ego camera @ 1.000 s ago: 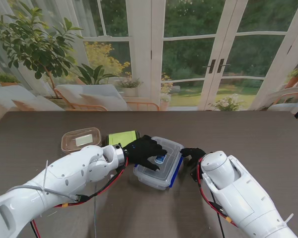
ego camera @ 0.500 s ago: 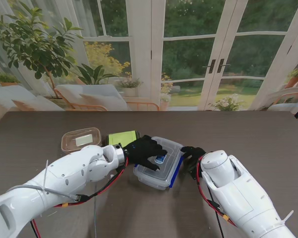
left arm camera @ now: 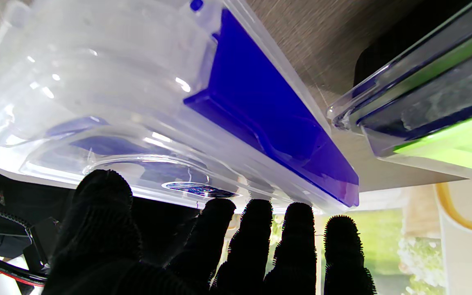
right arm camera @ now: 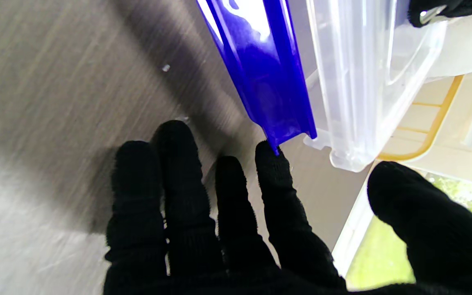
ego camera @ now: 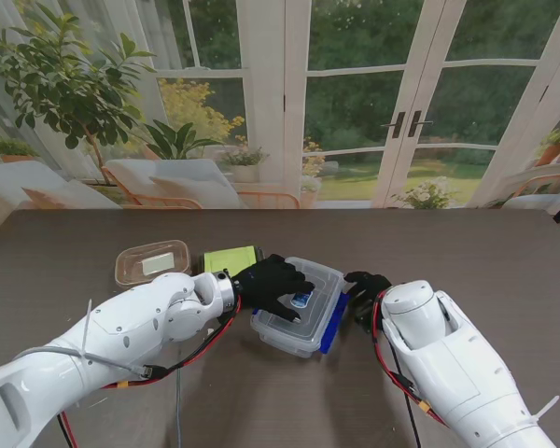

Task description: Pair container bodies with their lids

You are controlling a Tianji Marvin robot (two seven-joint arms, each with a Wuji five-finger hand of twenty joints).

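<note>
At frame centre my left hand (ego camera: pixel 273 283) presses flat, fingers spread, on the clear container (ego camera: pixel 303 313), lid seated. My right hand (ego camera: pixel 362 287), open, touches its blue latch (ego camera: pixel 332 323), seemingly unclipped. Green-lidded (ego camera: pixel 230 259) and brownish (ego camera: pixel 151 262) containers look paired.

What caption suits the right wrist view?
Right hand, fingers spread, reaches the blue latch of the clear container.

The clear container (ego camera: pixel 299 306) has a deep blue clip (ego camera: pixel 332 322) along its side and a small blue label on its lid. Left of it lies a lime-green lid (ego camera: pixel 231 259), then a brownish translucent box (ego camera: pixel 152 262). Both hands (ego camera: pixel 273 285) (ego camera: pixel 367 287) wear black knit gloves; the table (ego camera: pixel 504 261) is grey-brown woodgrain.
</note>
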